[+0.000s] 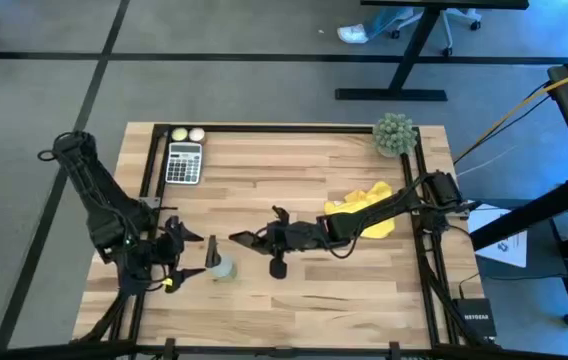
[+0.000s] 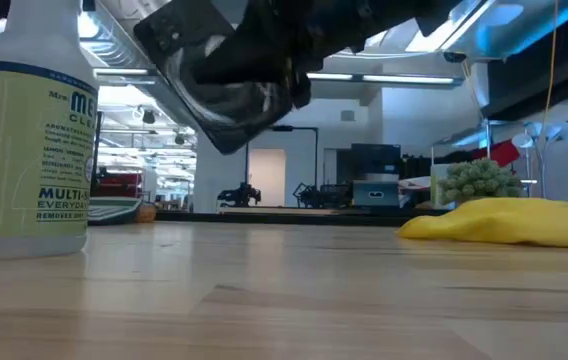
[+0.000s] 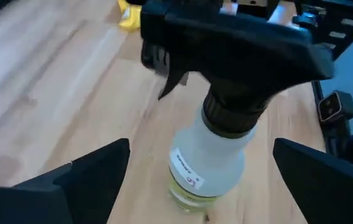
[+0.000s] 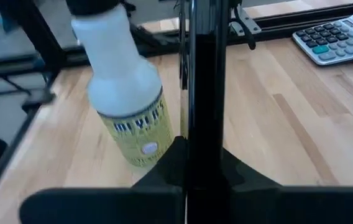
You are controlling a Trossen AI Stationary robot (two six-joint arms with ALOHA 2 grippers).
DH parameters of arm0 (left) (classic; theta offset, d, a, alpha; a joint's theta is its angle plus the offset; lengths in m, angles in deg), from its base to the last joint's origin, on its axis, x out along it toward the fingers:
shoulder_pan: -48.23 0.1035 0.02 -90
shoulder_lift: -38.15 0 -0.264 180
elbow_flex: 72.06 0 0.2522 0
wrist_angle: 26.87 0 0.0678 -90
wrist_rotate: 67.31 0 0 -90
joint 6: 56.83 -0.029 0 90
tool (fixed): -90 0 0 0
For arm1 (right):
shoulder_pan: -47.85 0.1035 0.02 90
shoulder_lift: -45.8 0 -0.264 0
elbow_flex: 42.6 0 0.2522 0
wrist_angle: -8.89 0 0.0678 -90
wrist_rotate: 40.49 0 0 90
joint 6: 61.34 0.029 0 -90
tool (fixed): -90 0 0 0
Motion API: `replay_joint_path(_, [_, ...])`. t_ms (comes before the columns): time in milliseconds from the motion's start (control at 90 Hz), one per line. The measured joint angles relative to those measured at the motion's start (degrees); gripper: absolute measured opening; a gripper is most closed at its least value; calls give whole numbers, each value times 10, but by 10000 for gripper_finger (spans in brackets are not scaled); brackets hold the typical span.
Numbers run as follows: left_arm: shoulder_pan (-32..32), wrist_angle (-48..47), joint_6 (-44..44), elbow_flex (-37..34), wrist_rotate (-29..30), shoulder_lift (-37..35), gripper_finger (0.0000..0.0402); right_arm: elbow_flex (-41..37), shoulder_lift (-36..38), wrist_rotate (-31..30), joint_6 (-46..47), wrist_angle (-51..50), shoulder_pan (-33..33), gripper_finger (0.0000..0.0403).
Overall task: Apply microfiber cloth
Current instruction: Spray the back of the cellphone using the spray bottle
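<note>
Where the right arm crosses the table, the cloth point(image 1: 363, 211) is seen lying crumpled on the right half of the wood, partly under that arm and near the right rail. Its outline is irregular and wrinkled, the fabric soft and bright yellow; in the low view it is a low mound point(image 2: 509, 220) resting flat on the boards. Bare wood is left open between the cloth and the calculator point(image 1: 184, 162) at the far left corner, and along the near edge.

The right gripper point(image 1: 254, 238) is held out near the table's middle, well apart from the cloth, and is pinched on a thin black slab point(image 4: 205, 93) held upright on edge between its fingers. Just beyond it a spray bottle point(image 1: 221, 266) is stood upright: a translucent white body, a yellow label, a black trigger head point(image 3: 238, 43).

The left gripper point(image 1: 186, 255) is placed at the bottle, its fingers point(image 3: 89, 180) spread wide to either side of it and not touching it.

A green spiky plant point(image 1: 395, 134) is set at the far right corner, and two pale balls point(image 1: 187, 134) lie beside the calculator. The table point(image 1: 294, 300) is light planked wood, framed by black rails.
</note>
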Motion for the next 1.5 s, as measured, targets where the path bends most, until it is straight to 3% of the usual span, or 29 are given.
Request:
replay_joint_path(256, [-19,22,-13,-37,98,0,382,0,0,2,-31,-37,0,5])
replay_joint_path(522, [-24,219,-137,-90,106,0,382,0,0,4,-39,-41,0,5])
replay_joint_path(678, [-11,223,-176,-92,139,0,382,0,0,4,-40,-48,0,5])
replay_joint_path(822, [22,238,-201,-92,115,2,382,0,0,9,-40,-48,0,5])
replay_joint_path(1089, [51,346,-298,-92,61,25,382,0,0,10,-40,-41,0,5])
replay_joint_path(1322, [52,359,-294,-92,55,52,382,0,0,4,-63,47,-4,5])
replay_joint_path(1500, [51,360,-287,-92,55,54,382,43,0,-22,-100,66,-23,5])
